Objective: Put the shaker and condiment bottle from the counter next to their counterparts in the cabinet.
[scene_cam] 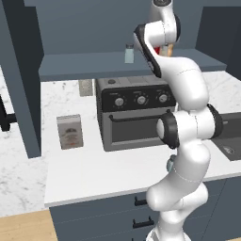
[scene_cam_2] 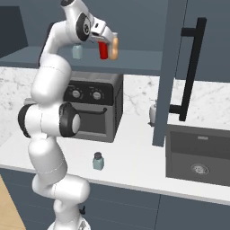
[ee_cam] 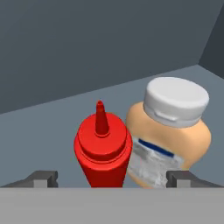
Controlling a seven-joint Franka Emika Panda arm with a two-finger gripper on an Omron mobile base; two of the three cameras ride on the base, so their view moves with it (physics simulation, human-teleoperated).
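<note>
Red plastic marks the condiment bottle point(ee_cam: 103, 148), which is seen standing upright on the cabinet point(scene_cam: 89, 66) shelf, its nozzle pointing up. It is pressed close against the orange-amber bottle point(ee_cam: 173, 140) with a white cap, its counterpart. The gripper point(ee_cam: 111, 177) is spread wide, one fingertip on each side of the red bottle, the right one in front of the amber bottle, and nothing is clasped. The red bottle appears released and lies straight ahead of the hand, between the open fingers, so a straight pull back along the hand's own line is judged the safe way out.

From the right base view the gripper point(scene_cam_2: 108, 42) is shown high at the shelf, with the red bottle point(scene_cam_2: 103, 50) and its amber neighbour point(scene_cam_2: 114, 48) just under it. That view also reveals what the hand camera cannot: the teal shaker point(scene_cam_2: 98, 161), waiting on the marble counter point(scene_cam_2: 134, 166) in front of the toaster oven point(scene_cam_2: 96, 112). The paler shaker point(scene_cam: 129, 53) is seen on the shelf, well apart from the bottles.
</note>
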